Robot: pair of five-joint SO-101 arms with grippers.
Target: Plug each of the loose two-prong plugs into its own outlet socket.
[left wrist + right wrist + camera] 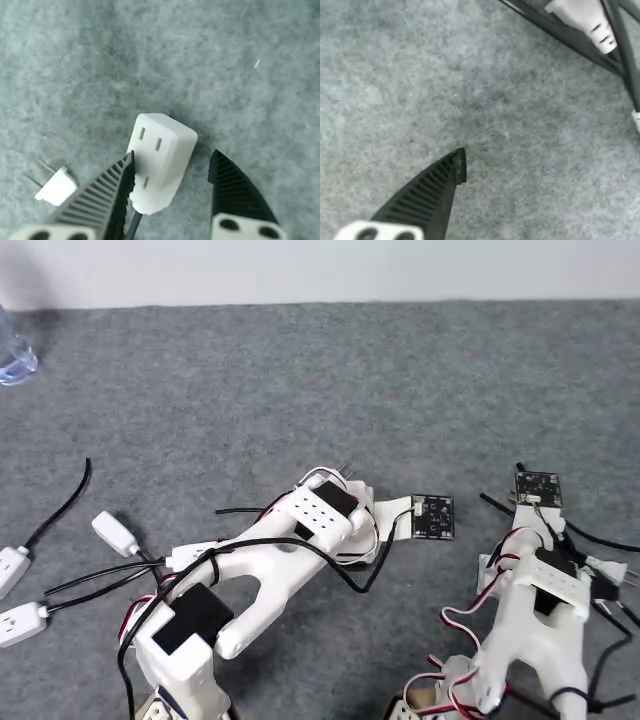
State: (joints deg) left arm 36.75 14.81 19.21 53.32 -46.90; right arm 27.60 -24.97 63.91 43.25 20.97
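- Left gripper [172, 157] hangs low over the grey felt desk [300, 370], about midway between its side edges, with its ribbed black fingers [107, 192] partly open.
- Between them lies a white outlet socket [162, 155], one slotted face turned up. One finger touches its side and the other stands apart from it. A black cord [132, 227] leaves the end nearest the wrist.
- Just beside that socket, outside the jaws, lies a loose two-prong plug [55, 186], also white, with its prongs pointing away from the socket.
- Right gripper [456, 167] is over bare felt toward the desk's right edge. It is spread wide.
- Beyond it a white connector [585, 20] lies across black cables [555, 30].
- At the desk's left edge lie two more outlets on dark cords, the nearer edge socket [20, 623] and the farther edge socket [10, 568]. A white cord end [115, 532] lies near them; whether it is a plug or a socket I cannot tell.
- A clear container [15, 358] stands toward the far left corner.
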